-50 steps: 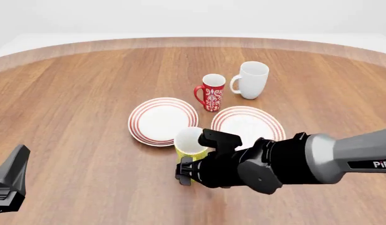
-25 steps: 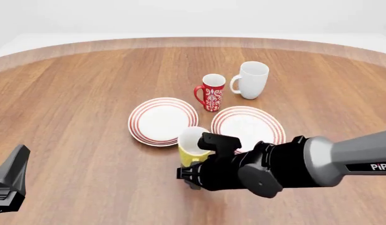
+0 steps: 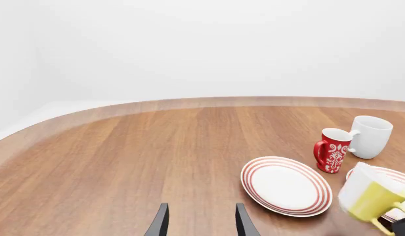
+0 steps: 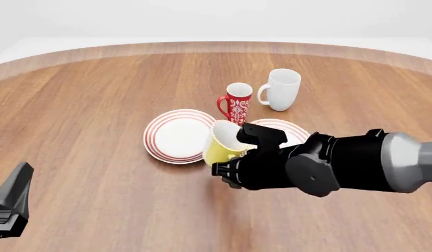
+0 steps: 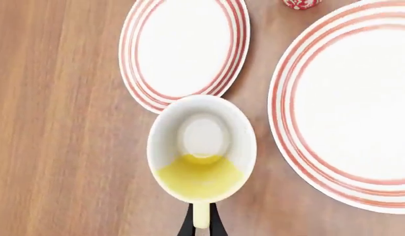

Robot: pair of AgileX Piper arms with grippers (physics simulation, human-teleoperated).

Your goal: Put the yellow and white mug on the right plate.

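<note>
Yellow outside and white inside, the mug (image 4: 221, 144) is hanging tilted above the wooden tabletop (image 4: 96, 105), its handle pinched between the fingers of the right tool (image 5: 201, 225). It is sitting over the gap between the two red-ringed plates, with the right plate (image 4: 293, 132) just beside it and the left plate (image 4: 176, 135) on its other side. Behind them are standing a red mug (image 4: 236, 103) and a white mug (image 4: 281, 90). The left tool (image 3: 201, 222) is hovering with its fingers apart, holding nothing.
</note>
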